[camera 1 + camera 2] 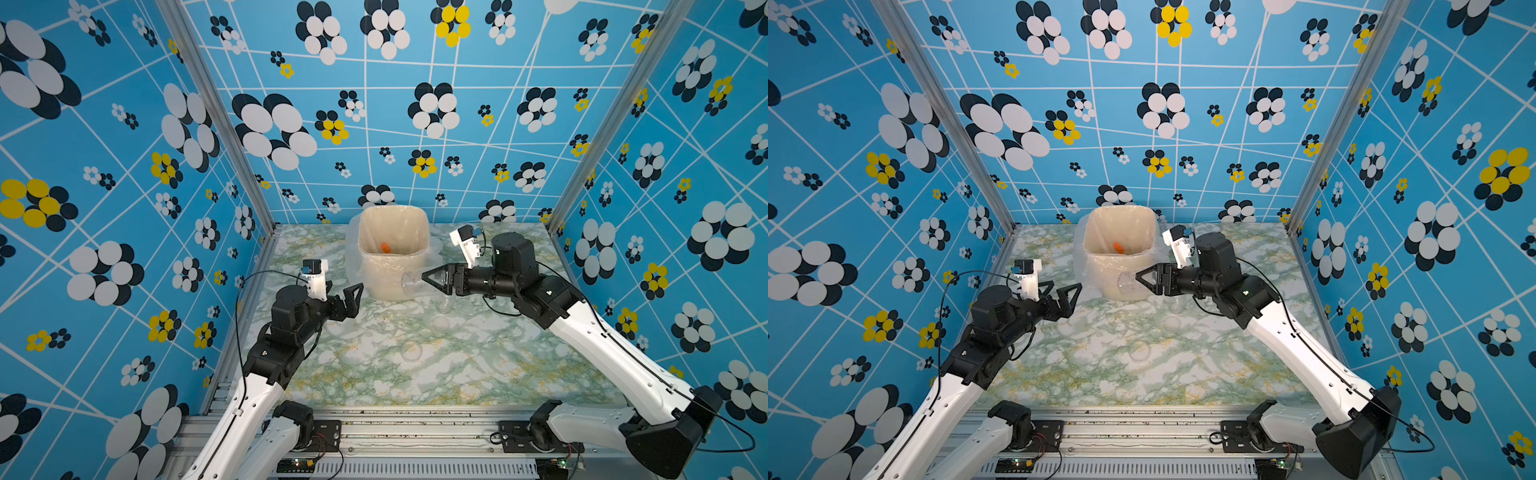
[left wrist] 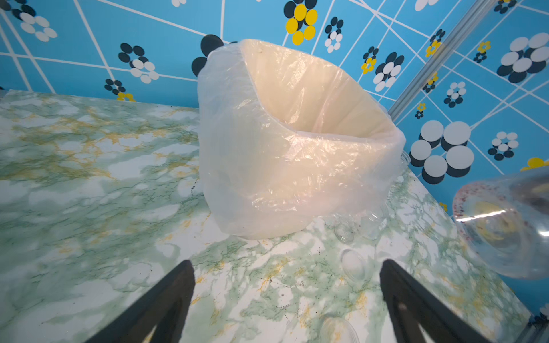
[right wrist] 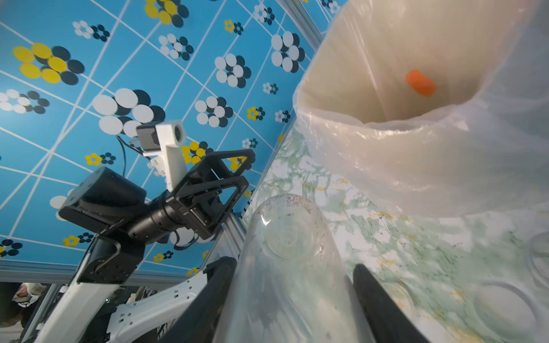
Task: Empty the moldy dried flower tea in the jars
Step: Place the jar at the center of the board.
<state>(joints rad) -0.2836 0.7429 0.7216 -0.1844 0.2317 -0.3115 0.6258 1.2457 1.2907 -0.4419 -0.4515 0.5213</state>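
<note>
My right gripper (image 1: 430, 277) (image 1: 1144, 277) (image 3: 292, 264) is shut on a clear jar (image 1: 411, 284) (image 1: 1127, 283) (image 3: 285, 252) (image 2: 511, 225). The jar lies on its side in the air, just in front of the bin. Reddish-brown crumbs of the dried flower tea (image 3: 286, 200) (image 2: 463, 193) cling near its far end; the rest of the jar looks see-through. Clear round lids (image 2: 344, 231) (image 2: 371, 222) rest on the table by the bin's foot. My left gripper (image 1: 345, 291) (image 1: 1061, 289) (image 2: 286, 262) hangs open and holds nothing, left of the bin.
The cream, plastic-lined bin (image 1: 386, 278) (image 1: 1121, 286) (image 2: 297, 184) (image 3: 386, 166) stands at the back middle with one orange piece (image 1: 385, 248) (image 3: 421, 83) inside. Clear round lids (image 1: 411, 351) (image 1: 440, 322) (image 2: 353, 264) lie on the marble table (image 1: 353, 374).
</note>
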